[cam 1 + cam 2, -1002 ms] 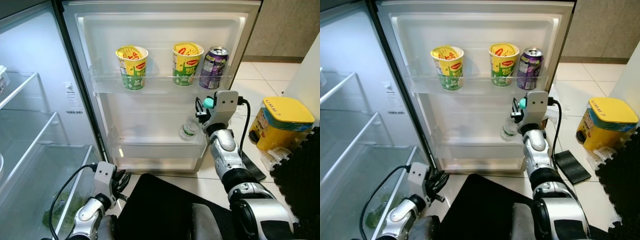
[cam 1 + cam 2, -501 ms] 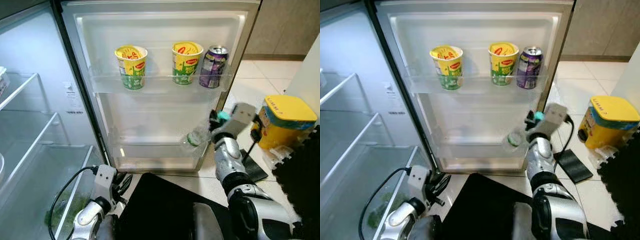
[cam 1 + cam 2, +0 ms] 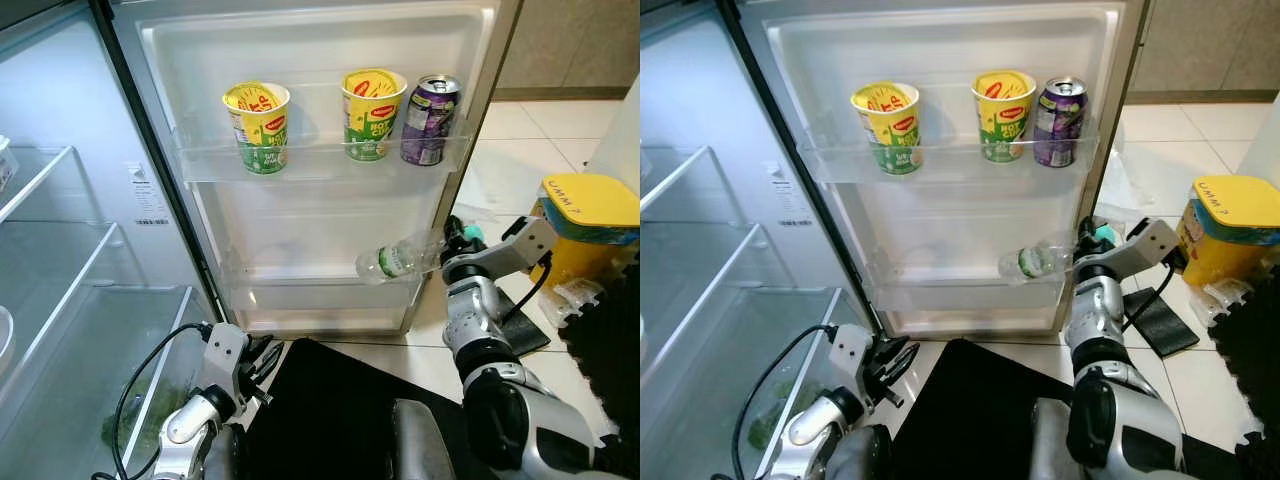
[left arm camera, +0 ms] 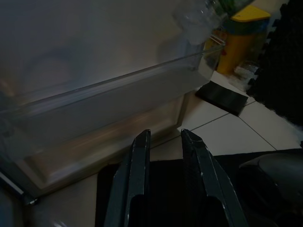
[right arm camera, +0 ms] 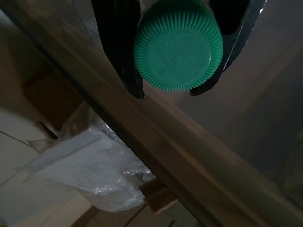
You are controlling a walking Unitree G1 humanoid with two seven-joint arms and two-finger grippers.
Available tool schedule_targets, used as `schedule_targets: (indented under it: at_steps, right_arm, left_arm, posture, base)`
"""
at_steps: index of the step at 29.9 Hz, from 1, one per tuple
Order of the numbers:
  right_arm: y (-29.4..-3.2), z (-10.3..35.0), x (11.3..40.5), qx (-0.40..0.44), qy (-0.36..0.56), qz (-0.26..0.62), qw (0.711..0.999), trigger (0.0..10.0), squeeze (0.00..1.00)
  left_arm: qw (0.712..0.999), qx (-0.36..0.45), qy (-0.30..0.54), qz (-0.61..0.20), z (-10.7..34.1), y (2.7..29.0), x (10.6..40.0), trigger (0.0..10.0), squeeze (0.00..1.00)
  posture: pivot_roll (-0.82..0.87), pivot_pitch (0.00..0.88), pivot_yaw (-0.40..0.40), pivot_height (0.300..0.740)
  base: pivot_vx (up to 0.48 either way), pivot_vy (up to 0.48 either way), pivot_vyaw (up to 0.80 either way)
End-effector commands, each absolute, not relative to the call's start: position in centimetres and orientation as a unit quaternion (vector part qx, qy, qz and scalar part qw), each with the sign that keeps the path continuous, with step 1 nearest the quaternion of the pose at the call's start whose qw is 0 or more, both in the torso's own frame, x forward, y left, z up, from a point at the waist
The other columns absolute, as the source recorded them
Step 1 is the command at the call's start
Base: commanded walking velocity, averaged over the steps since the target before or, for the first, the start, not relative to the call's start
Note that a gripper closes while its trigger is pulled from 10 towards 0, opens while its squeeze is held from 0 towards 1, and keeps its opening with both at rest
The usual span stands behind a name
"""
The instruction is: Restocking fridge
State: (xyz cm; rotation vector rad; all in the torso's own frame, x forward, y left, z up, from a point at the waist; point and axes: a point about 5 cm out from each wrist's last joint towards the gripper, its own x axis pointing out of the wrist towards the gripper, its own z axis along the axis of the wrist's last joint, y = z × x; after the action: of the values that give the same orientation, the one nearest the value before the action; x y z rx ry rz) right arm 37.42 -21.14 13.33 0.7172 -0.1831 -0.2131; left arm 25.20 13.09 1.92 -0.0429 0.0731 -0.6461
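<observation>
Two noodle cups (image 3: pixel 258 126) and a soda can (image 3: pixel 429 118) already stand on the upper door shelf (image 3: pixel 320 163), while the right gripper (image 3: pixel 452 246), closed on a water bottle (image 3: pixel 398 259) at its green cap, has it tilted over the lower door shelf (image 3: pixel 320 293), not yet set down.

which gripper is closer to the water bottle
Right. The right gripper grips the water bottle by its green cap at the lower door shelf. The left gripper hangs low near the floor, well apart.

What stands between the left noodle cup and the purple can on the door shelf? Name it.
A second noodle cup stands between the left noodle cup and the purple can, seen in the left eye view.
</observation>
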Motion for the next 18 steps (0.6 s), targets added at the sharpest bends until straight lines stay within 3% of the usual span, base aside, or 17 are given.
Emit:
schedule_targets:
  at_steps: [1,18]
  right_arm:
    - [-21.1,13.9,37.7,0.367,-0.098,-0.098,0.920,10.0,0.00]
    - [-21.4,16.2,38.9,0.293,-0.098,-0.063,0.949,10.0,0.00]
  left_arm:
    - [0.946,-0.029,0.040,-0.320,1.8,12.8,24.9,10.0,0.00]
    - [0.938,-0.049,-0.014,-0.344,4.9,10.8,24.5,10.0,0.00]
  posture:
    - [0.03,0.144,0.052,0.471]
    - [0.06,0.245,0.046,0.471]
  base:
    - [0.000,0.000,0.00]
    - [0.000,0.000,0.00]
